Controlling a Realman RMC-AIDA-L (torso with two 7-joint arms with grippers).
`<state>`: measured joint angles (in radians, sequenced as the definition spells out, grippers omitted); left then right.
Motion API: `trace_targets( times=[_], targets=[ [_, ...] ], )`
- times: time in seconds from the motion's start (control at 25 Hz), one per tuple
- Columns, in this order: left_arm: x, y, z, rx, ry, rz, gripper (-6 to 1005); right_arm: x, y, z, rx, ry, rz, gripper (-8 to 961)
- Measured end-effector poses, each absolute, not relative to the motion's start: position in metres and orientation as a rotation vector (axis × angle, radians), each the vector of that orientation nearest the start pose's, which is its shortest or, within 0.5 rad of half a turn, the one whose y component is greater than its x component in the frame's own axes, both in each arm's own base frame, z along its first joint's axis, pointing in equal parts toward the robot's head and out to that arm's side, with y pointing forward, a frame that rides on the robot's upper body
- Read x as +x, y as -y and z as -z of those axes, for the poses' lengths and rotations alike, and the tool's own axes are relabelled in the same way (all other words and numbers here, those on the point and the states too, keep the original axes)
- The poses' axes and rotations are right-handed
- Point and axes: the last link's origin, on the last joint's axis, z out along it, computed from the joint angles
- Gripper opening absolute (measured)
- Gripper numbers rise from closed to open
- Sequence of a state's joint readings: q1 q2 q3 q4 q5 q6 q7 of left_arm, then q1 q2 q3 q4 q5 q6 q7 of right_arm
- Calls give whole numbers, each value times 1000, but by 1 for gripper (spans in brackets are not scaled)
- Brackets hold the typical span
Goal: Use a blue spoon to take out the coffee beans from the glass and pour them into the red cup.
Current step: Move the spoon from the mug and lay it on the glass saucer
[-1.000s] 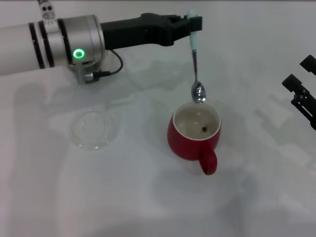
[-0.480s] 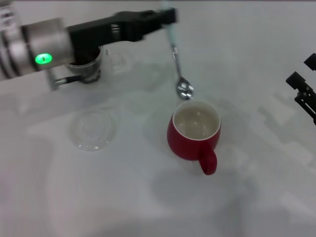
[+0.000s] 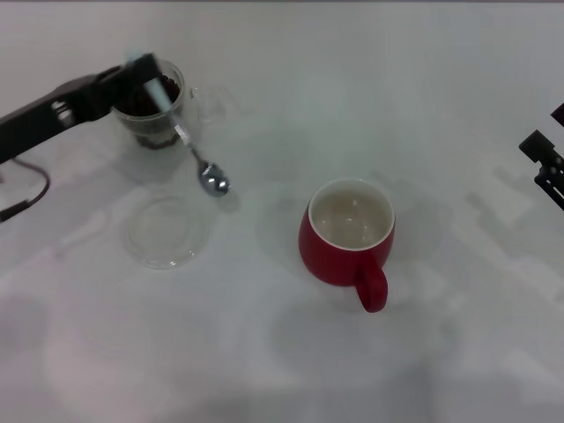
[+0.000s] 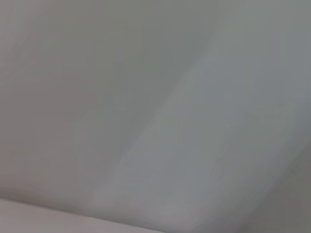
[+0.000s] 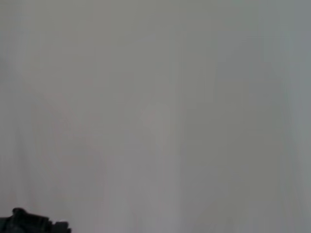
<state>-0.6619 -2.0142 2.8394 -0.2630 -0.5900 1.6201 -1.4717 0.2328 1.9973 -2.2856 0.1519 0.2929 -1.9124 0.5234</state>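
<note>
Pale-blue at the handle and shiny at the bowl, the spoon (image 3: 189, 150) hangs tilted from the left gripper (image 3: 141, 69), whose fingers are clamped on the top of the handle; its metal bowl points toward 5 o'clock and hovers above the table (image 3: 282, 370), between the glass and the saucer; whether any bean lies in it is too small to tell. The glass (image 3: 154, 110) stands at about 10 o'clock from the red cup, well apart from it, just behind the gripper; the beans (image 3: 148, 113) fill it as a dark heap. The red cup (image 3: 347, 236) stands upright near the middle of the table, its handle toward 5 o'clock, its white inside showing no bean. A clear saucer (image 3: 166, 232) lies at 9 o'clock from the cup, near the spoon's bowl. The right gripper (image 3: 548, 163) sits at the far 3 o'clock edge, well apart from everything; its fingers are part open. Both wrist views show blank pale surface, the right one also something dark in its bottom left corner.
</note>
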Motion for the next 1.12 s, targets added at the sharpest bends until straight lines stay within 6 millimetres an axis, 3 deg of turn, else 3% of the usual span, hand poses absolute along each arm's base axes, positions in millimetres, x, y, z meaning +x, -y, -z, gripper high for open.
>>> trace_targets(
  times=[0.56,1.12],
  targets=[
    [-329,-302,-6,-2122,1363,1085,129,351,-177,-26,-1965,-425,-1071,578],
    [-335,-302,11,-2077,1413,1005,130,349,-179,-26,-1980,-418,-1079,578]
  ],
)
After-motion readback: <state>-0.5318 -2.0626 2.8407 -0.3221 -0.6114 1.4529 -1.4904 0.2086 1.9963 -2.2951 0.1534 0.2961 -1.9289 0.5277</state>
